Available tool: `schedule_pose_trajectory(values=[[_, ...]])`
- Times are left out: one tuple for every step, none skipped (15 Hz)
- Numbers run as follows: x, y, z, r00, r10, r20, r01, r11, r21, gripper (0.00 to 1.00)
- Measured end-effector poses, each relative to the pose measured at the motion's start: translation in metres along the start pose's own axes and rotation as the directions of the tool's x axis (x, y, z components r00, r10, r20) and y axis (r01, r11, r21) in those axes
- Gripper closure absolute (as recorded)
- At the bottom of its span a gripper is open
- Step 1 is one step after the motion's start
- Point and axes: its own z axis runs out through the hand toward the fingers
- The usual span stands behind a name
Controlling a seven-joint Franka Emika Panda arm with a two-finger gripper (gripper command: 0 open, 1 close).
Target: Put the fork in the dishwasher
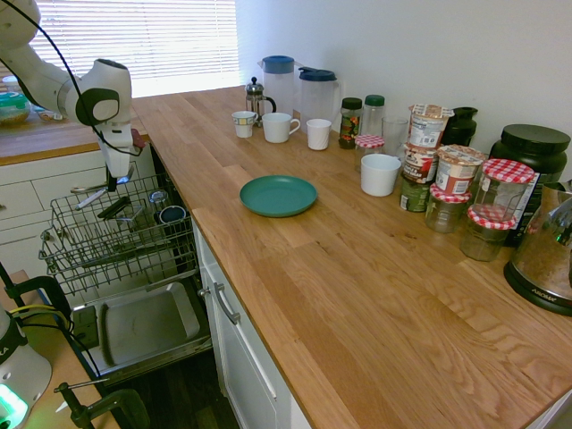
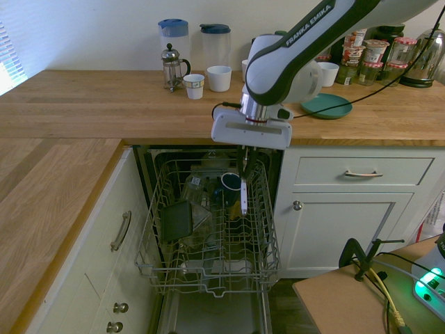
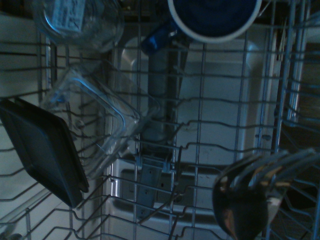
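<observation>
My gripper (image 2: 243, 165) hangs over the right part of the dishwasher's pulled-out grey wire rack (image 2: 208, 240) and is shut on the fork (image 2: 243, 196). The slim silver fork points down from the fingers into the rack; whether it touches the wires I cannot tell. The wrist view shows the fork's tines and head (image 3: 252, 192) close up against the rack wires. In the first exterior view the gripper (image 1: 113, 183) is above the rack (image 1: 116, 241), with the pale fork (image 1: 91, 198) slanting out below it. The dishwasher's door (image 1: 143, 322) lies folded down under the rack.
The rack holds a blue mug (image 2: 229, 184), a dark square lid (image 2: 177, 220) and clear glass containers (image 3: 100, 120). A green plate (image 1: 278, 195), cups, jugs and jars stand on the wooden counter. White cabinet drawers flank the dishwasher.
</observation>
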Motion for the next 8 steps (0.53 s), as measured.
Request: schedule_pose_trajectory(values=[[0.0, 0.006, 0.016, 1.0, 0.004, 0.01, -0.004, 1.0, -0.01, 1.0], [0.001, 0.012, 0.031, 1.0, 0.006, 0.02, -0.006, 1.0, -0.021, 1.0], [0.002, 0.017, 0.047, 1.0, 0.007, 0.03, -0.007, 1.0, -0.029, 1.0], [0.004, 0.02, 0.06, 0.999, 0.009, 0.039, -0.008, 0.999, -0.035, 1.0], [0.008, 0.022, 0.072, 0.999, 0.011, 0.048, -0.009, 0.999, -0.042, 1.0], [0.011, 0.024, 0.086, 0.998, 0.014, 0.053, -0.011, 0.999, -0.053, 1.0], [0.014, 0.024, 0.097, 0.998, 0.017, 0.058, -0.014, 0.998, -0.065, 1.0], [0.015, 0.022, 0.106, 0.998, 0.021, 0.065, -0.016, 0.997, -0.076, 1.0]])
